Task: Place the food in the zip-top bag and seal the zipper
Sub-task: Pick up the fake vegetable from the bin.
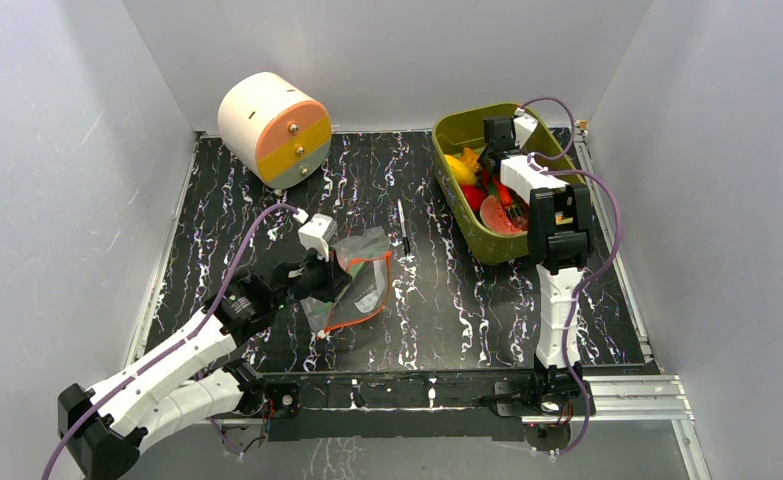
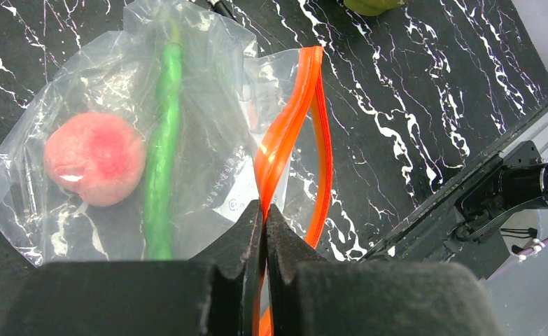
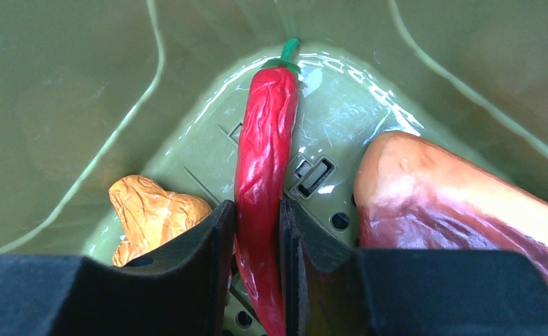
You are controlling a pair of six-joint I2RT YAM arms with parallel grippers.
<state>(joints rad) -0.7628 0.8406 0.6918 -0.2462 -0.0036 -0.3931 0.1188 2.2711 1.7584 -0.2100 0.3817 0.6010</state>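
Note:
The zip-top bag (image 1: 359, 283) is held up by its mouth above the black marbled table, left of centre. Inside it are a pink-orange peach (image 2: 94, 168) and a long green pepper (image 2: 162, 154). Its orange-red zipper (image 2: 292, 119) gapes open in a loop. My left gripper (image 2: 264, 210) is shut on one side of that strip. My right gripper (image 3: 257, 210) is down inside the olive-green tub (image 1: 457, 130), its jaws pressed against both sides of a red chili (image 3: 264, 140). An orange piece (image 3: 152, 213) lies to its left and a large pink-brown piece (image 3: 453, 203) to its right.
A cream drum with an orange and yellow face (image 1: 272, 128) lies at the back left. A thin black stick (image 1: 404, 225) rests between the bag and the tub. Yellow (image 1: 460, 168) and red (image 1: 502, 220) food fill the tub. A metal rail (image 1: 447, 385) runs along the near edge.

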